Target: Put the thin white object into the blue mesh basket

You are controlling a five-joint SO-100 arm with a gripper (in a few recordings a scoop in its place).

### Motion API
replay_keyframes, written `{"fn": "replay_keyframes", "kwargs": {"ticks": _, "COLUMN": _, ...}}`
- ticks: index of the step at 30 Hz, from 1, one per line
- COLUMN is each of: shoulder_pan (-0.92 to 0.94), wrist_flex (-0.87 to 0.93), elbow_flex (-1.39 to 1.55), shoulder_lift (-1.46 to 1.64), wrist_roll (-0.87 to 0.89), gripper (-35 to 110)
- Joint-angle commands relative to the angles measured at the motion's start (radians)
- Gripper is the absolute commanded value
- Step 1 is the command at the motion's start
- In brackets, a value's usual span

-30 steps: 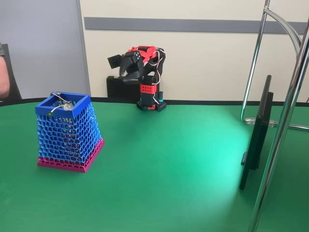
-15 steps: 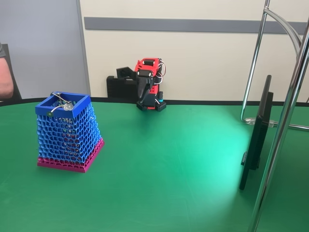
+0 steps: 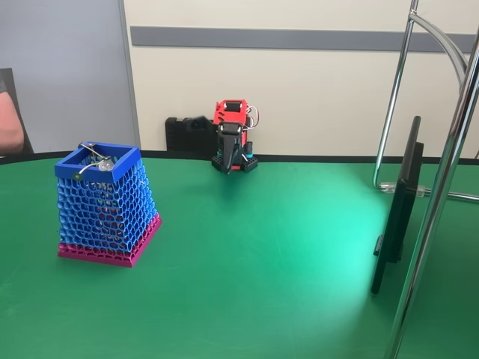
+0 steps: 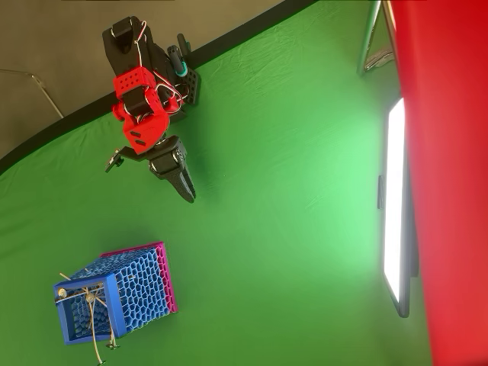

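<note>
The blue mesh basket stands on the green table at the left, on its magenta base band. The thin white object lies across the basket's open top, a knob at its end resting by the front rim; in the overhead view its end sticks out past the rim. My red and black arm is folded at the table's back edge. Its gripper points down toward the table, well away from the basket. The jaws are together in a point with nothing between them.
A thin black monitor stands edge-on at the right, beside chrome stand poles. A black box sits behind the arm. A person's arm shows at the left edge. A broad red surface covers the overhead view's right side.
The arm has swung from reaching left with its gripper raised to a folded pose, gripper turned down toward the table. The basket and the strand on it have not moved.
</note>
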Motion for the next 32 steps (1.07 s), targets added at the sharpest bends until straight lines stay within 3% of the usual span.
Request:
{"fn": "replay_keyframes", "kwargs": {"ticks": 1, "shoulder_pan": -0.005, "wrist_flex": 0.02, "elbow_flex": 0.008, "shoulder_lift": 0.008, "wrist_roll": 0.012, "gripper": 13}}
{"fn": "replay_keyframes", "kwargs": {"ticks": 11, "shoulder_pan": -0.005, "wrist_flex": 0.061, "elbow_flex": 0.008, "shoulder_lift": 0.008, "wrist_roll": 0.043, "gripper": 1}}
{"fn": "replay_keyframes", "kwargs": {"ticks": 32, "shoulder_pan": -0.021, "wrist_flex": 0.072, "elbow_flex": 0.008, "shoulder_lift": 0.009, "wrist_roll": 0.061, "gripper": 1}}
